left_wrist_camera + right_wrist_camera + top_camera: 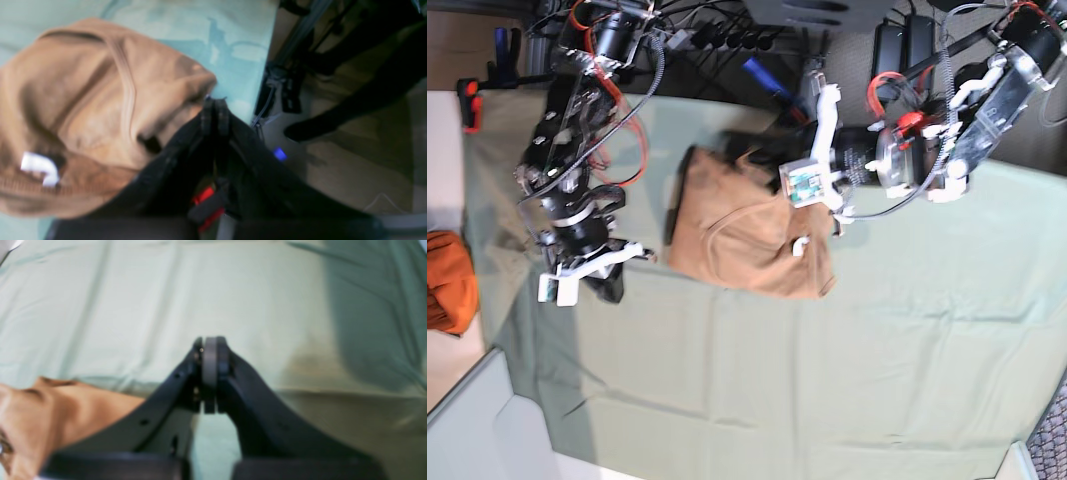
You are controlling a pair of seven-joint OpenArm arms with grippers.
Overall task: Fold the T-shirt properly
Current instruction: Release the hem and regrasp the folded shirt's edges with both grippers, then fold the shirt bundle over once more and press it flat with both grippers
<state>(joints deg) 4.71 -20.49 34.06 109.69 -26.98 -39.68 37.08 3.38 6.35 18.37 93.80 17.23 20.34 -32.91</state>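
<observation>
We see the plain peach-tan cotton T-shirt (pixel 747 240) lying rumpled on the pale green cloth (pixel 827 380) that covers the bench, toward its far side in the base view, its small white neck label (pixel 40 167) showing in the left wrist view. Our left gripper (pixel 215 106) hovers at the shirt's edge with its fingers (pixel 222 115) clenched together; the blur keeps us from telling whether fabric is pinched. Our right gripper (pixel 210 355) sits beside the shirt over bare green cloth, fingers (pixel 222 355) pressed together on nothing. A darker orange cloth bundle (pixel 447 280) lies off the green cloth.
</observation>
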